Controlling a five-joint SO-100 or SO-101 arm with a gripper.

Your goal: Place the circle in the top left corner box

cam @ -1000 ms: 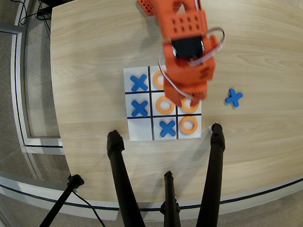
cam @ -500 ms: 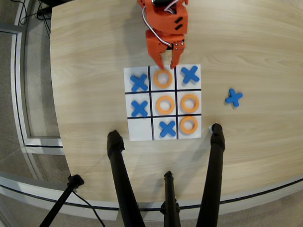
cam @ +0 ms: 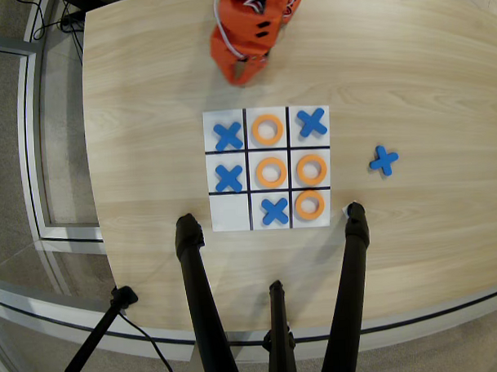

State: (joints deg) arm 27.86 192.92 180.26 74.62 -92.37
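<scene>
While drawn up near the table's far edge, gripper [cam: 243,72]: jaws shut, nothing held. Well below the jaws, paper grid [cam: 267,169]: four orange rings, four blue X pieces. Circle [cam: 309,203], flat, round-holed, in top middle box. Lower-left cell blank. Pale wood table [cam: 148,116].

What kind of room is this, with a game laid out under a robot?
Probably an office or lab demo corner: a pale wooden table holds a paper tic-tac-toe grid, the orange robot arm stands at the far edge, and black tripod legs stand on the carpeted floor.
</scene>
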